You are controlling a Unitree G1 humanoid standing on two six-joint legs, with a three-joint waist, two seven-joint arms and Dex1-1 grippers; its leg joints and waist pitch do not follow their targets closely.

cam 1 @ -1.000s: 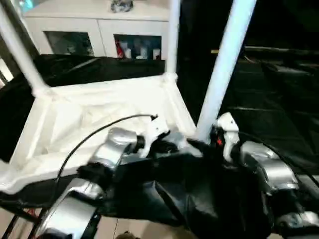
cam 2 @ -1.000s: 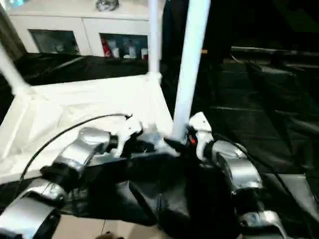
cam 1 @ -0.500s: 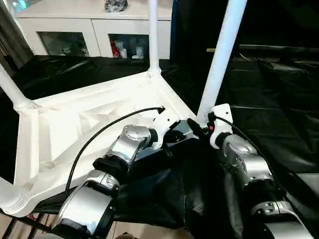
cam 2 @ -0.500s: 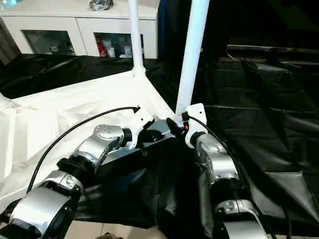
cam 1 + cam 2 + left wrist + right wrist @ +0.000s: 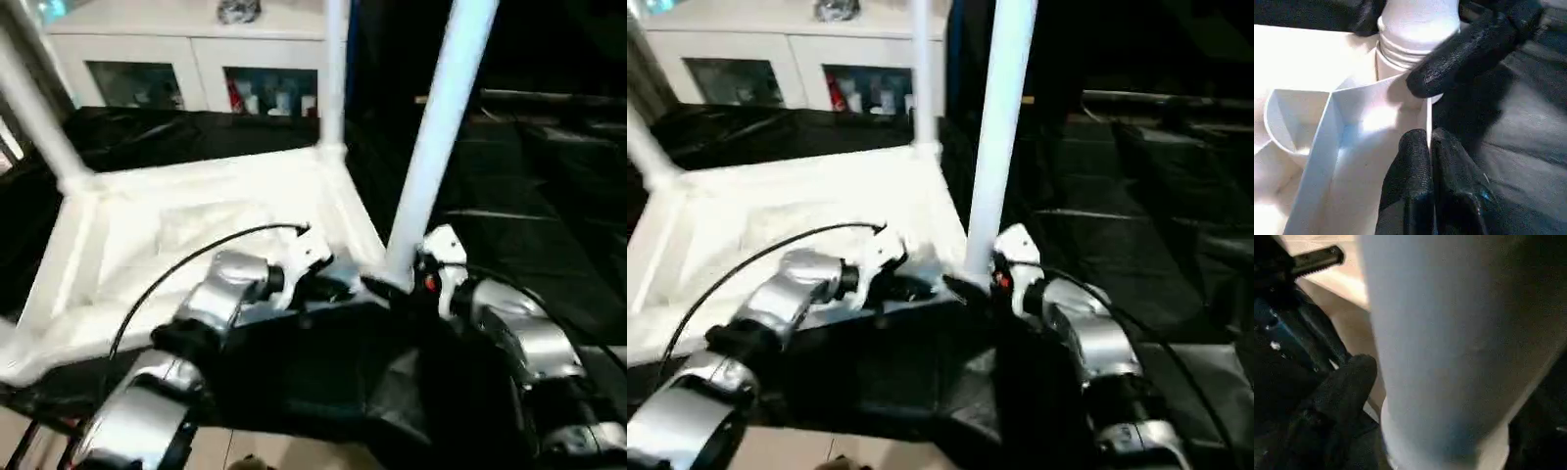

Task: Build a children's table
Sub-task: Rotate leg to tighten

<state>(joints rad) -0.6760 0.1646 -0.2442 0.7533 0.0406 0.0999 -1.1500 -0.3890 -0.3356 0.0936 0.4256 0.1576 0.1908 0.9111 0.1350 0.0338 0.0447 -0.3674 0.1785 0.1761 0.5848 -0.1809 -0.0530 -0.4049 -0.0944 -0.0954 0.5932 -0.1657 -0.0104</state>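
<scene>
Holding down a white plastic rectangular tabletop (image 5: 196, 220), upturned with ribbed underside showing, on the black-draped table (image 5: 549, 206). Pinching the thin side wall of the tabletop with the left gripper (image 5: 1429, 142), jaws shut hard on the rim just beside the rounded corner socket (image 5: 1410, 54). Reaching with the right gripper (image 5: 384, 286) to the foot of a long white tubular leg (image 5: 441, 127) seated in that near corner; cannot tell whether its jaws clamp the tube or stand loose about it.

Standing upright from the corners: the near leg, a second white tube (image 5: 333, 78) at the far corner, a third (image 5: 39, 113) at the far left, all with long axes rising well clear of the slab and leaning slightly in the head views. Behind, a white glass-fronted cabinet (image 5: 196, 49).

Likely light and hollow throughout: stiff enough in the tubes, smooth and apt to slip under a soft grip, so best taken low, close to the socket, where a twist or push goes straight into the joint. Thin ribs and rim probably springy, good for steadying but poor for lifting; top-heavy once tipped, with tall legs inclined to swing the slab round.
</scene>
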